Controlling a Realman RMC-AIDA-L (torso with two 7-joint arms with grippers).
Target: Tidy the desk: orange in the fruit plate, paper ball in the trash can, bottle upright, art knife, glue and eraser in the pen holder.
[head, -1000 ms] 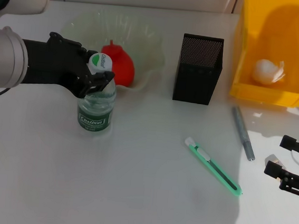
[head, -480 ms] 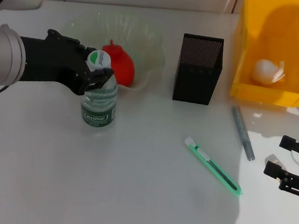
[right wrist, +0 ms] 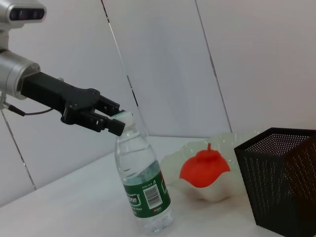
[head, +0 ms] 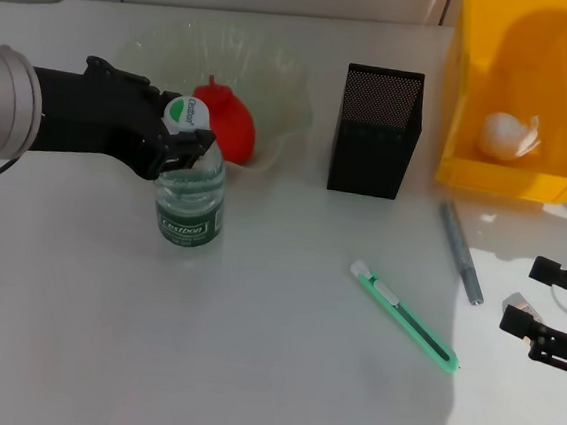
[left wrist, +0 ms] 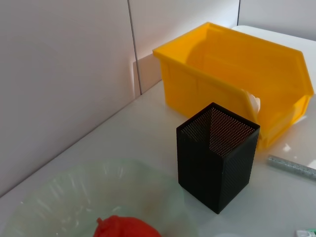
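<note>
Your left pincer [head: 185, 143] is clamped on the neck of the bottle [head: 189, 198], which stands slightly tilted on the surface [head: 250, 350] beside the fruit plate [head: 274, 101]; it's light, slick plastic, so grip low on the neck.

Your head view is bright and even; the white desk [head: 248, 370] runs near washed-out toward the right edge. Light comes from above and somewhat left: the pen holder [head: 376, 131] and bottle [head: 189, 198] cast only soft, short shadows. Bright light covers the desk's right front corner. The yellow trash can [head: 521, 90] shows a warm glare patch on its inner wall. Both wrist views are sharp, the walls flatly lit, with faint sheen on the desk
</note>
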